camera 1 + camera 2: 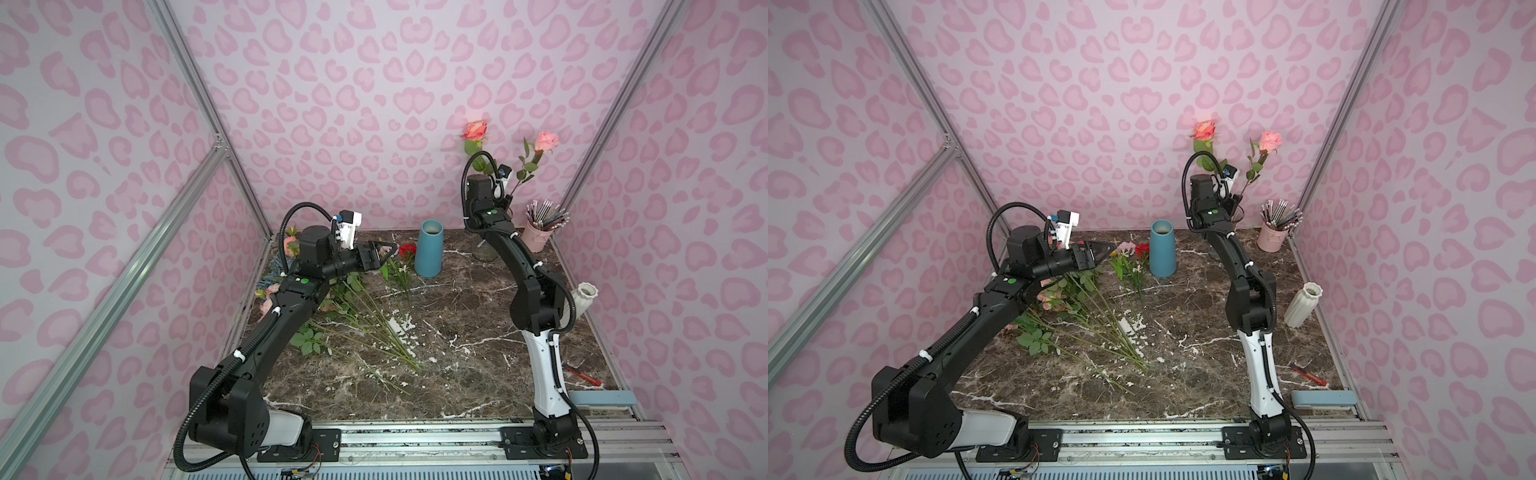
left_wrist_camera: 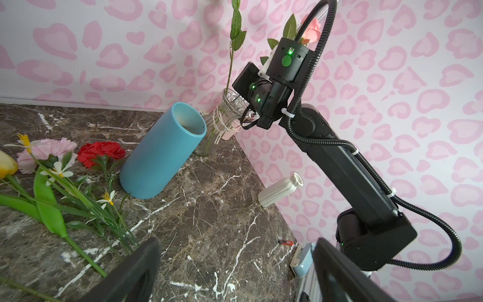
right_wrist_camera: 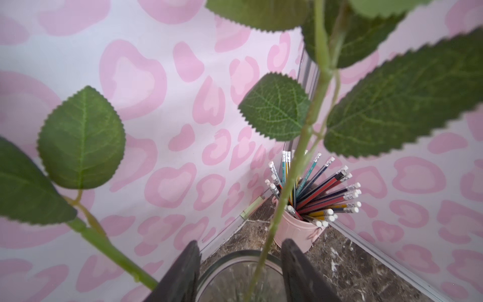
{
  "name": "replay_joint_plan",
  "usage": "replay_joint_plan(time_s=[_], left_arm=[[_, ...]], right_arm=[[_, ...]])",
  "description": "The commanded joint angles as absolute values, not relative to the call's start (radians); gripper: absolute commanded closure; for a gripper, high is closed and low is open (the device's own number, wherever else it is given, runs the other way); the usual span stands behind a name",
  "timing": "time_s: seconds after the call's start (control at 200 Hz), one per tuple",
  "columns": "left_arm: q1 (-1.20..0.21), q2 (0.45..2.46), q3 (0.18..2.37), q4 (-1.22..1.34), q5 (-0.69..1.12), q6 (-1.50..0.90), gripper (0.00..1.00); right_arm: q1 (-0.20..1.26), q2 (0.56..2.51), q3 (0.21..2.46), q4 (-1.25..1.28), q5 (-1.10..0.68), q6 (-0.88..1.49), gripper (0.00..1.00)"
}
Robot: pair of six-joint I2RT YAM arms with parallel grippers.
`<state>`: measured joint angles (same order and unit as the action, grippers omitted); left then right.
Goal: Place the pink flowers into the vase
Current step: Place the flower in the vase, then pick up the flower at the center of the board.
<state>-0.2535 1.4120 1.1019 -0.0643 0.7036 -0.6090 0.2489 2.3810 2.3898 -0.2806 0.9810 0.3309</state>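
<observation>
Your right gripper (image 3: 240, 244) stood part-open, untouching, around the green-stemmed pink rose (image 3: 305, 136) in the clear glass vase (image 3: 219, 257); your left gripper (image 2: 236, 240) gaped empty.

Pink leopard-print walls (image 1: 374, 83) enclose a dark marble tabletop (image 1: 457, 332) framed by aluminium rails (image 1: 124, 284).

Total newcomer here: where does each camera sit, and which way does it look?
Top views: a side-by-side pair high above the front rail, looking down at the table toward the back wall; the left arm and right arm both show.
Left wrist: on the left arm, looking across the table at the blue vase and the right arm; the open left gripper shows.
Right wrist: on the right arm, looking down over the glass vase toward the pencil cup; the open right gripper straddles a rose stem.
Shared: both wrist views show the glass vase.
</observation>
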Motion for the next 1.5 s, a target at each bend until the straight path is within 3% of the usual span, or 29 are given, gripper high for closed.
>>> replay_joint_plan(time_s=[0.0,0.42,0.645,0.94,1.135,1.41,1.495], left_arm=[[-0.254,1.405,1.112,-0.053,0.683,-0.594,0.05],[-0.248,1.416,1.131,-0.113,0.609,-0.572,0.04],[-0.240,1.448,1.178,-0.252,0.418,-0.544,0.08],[-0.240,1.456,1.239,-0.483,0.087,-0.629,0.11],[-0.241,1.453,1.137,-0.519,0.030,-0.758,0.13],[-0.269,1.448,1.033,-0.494,-0.018,-0.894,0.29],[-0.287,1.455,1.033,-0.506,-0.058,-0.924,0.42]], right_arm=[[0.258,2.363,2.387,-0.350,0.986,0.383,0.47],[0.326,2.204,2.191,-0.426,0.973,0.493,0.48],[0.376,2.070,2.057,-0.409,0.883,0.486,0.49],[0.410,1.821,1.844,-0.392,0.629,0.420,0.50],[0.416,1.666,1.659,-0.409,0.404,0.376,0.51],[0.425,1.443,1.451,-0.441,0.191,0.348,0.52],[0.422,1.373,1.390,-0.431,0.140,0.361,0.51]])
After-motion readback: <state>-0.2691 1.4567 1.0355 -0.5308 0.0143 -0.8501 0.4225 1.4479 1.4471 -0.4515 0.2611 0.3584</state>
